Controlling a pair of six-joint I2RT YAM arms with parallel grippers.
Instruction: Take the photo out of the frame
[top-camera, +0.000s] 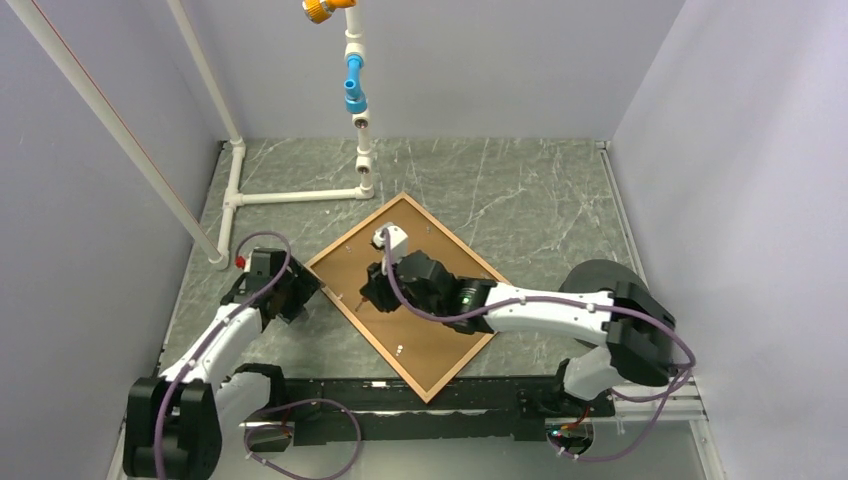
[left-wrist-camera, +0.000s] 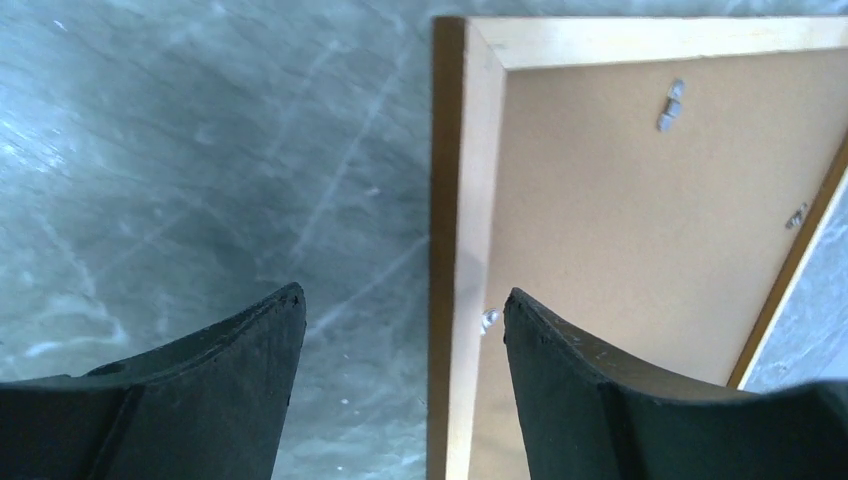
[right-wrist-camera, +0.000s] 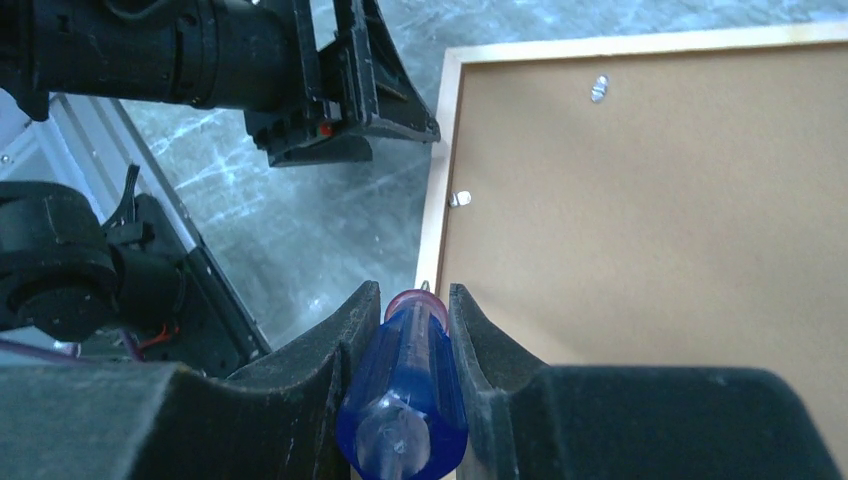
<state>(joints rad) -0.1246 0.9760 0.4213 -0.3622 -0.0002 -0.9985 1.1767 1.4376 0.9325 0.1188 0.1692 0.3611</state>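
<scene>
Top external view: the grey marbled tabletop (top-camera: 520, 190) carries the frame (top-camera: 355, 229), lying face down and turned cornerwise like a diamond. That puts its brown backing board (top-camera: 430, 340) uppermost, where both arms can reach it. The photo itself is out of sight, presumably under that board, picture side down.

The left pincer (left-wrist-camera: 400, 310) hangs at the frame's left edge with its fingers apart. One finger is over the bare tabletop and the other over the board, likely placed to steady the frame. The right pincer (right-wrist-camera: 415, 290) is clamped on a blue screwdriver (right-wrist-camera: 405, 400), shaft pointing down at the same edge.

Small metal clips (right-wrist-camera: 459, 198) pin the board in place. The screwdriver looks meant to turn them aside, though its tip is hidden, so I cannot say whether it touches one.
</scene>
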